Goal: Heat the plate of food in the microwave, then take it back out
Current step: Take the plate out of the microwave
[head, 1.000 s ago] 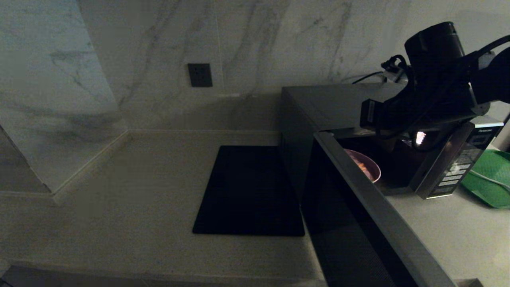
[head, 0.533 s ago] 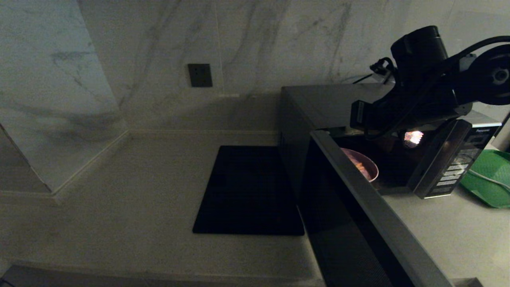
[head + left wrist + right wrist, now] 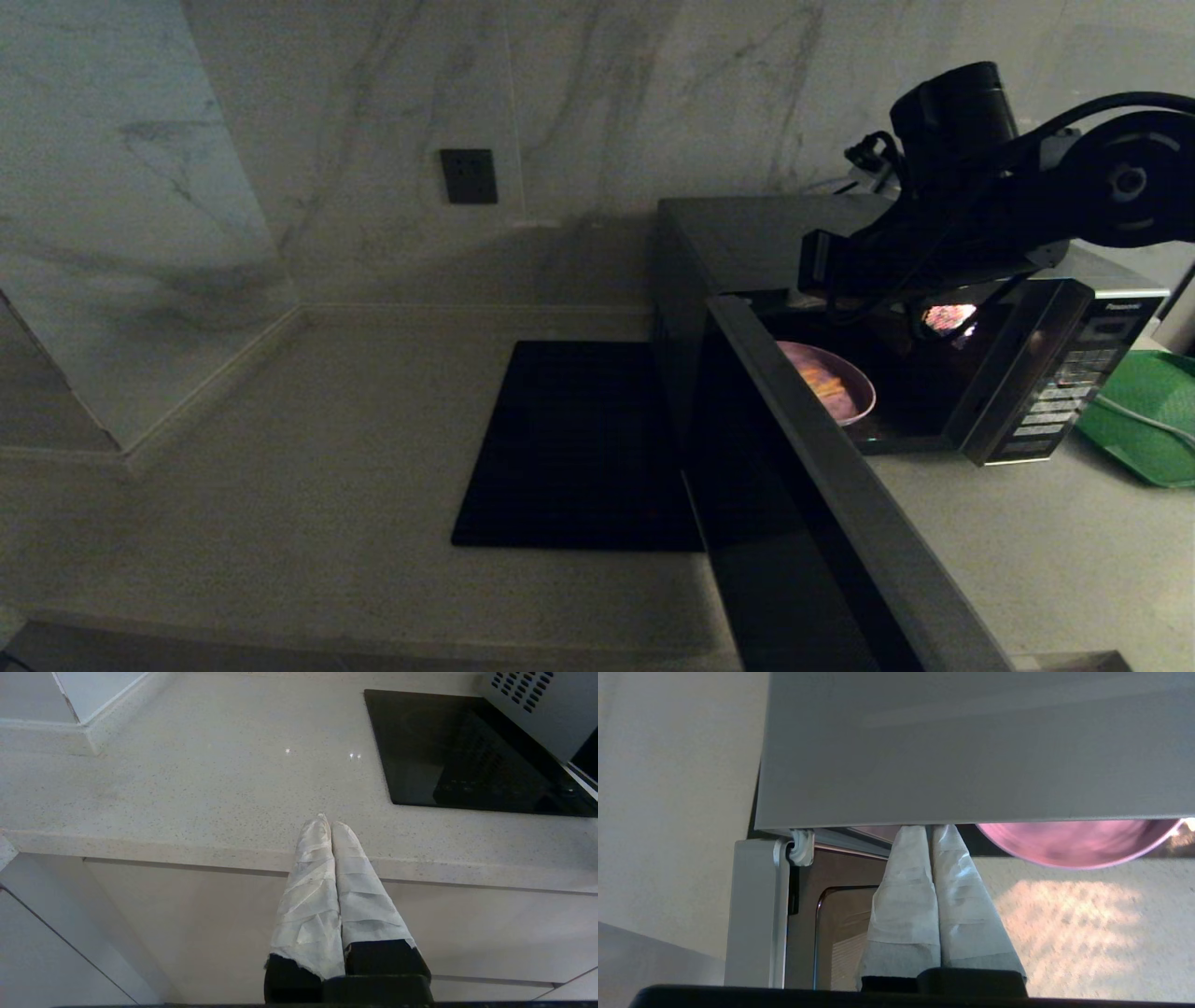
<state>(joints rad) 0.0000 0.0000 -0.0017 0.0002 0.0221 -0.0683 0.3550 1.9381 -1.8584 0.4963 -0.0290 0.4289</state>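
Note:
The microwave (image 3: 738,233) stands at the right on the counter, its dark glass door (image 3: 840,504) swung open toward me. Inside sits the lilac plate of food (image 3: 836,387) with orange sticks (image 3: 820,378) on it; the cavity lamp is lit. My right arm (image 3: 971,205) reaches over the microwave's top front edge. In the right wrist view the right gripper (image 3: 930,829) is shut and holds nothing, its tips hidden behind the grey casing edge (image 3: 971,765), between the door hinge (image 3: 802,847) and the plate (image 3: 1069,842). My left gripper (image 3: 327,822) is parked shut at the counter's front edge.
A flat black mat (image 3: 579,448) lies left of the microwave, partly behind the open door. A green tray (image 3: 1144,420) lies right of the button panel (image 3: 1055,392). Marble walls close the back and left of the speckled counter (image 3: 327,448).
The microwave door has swung further open, toward the left. My right arm has shifted left over the microwave's top. More of the plate shows now.

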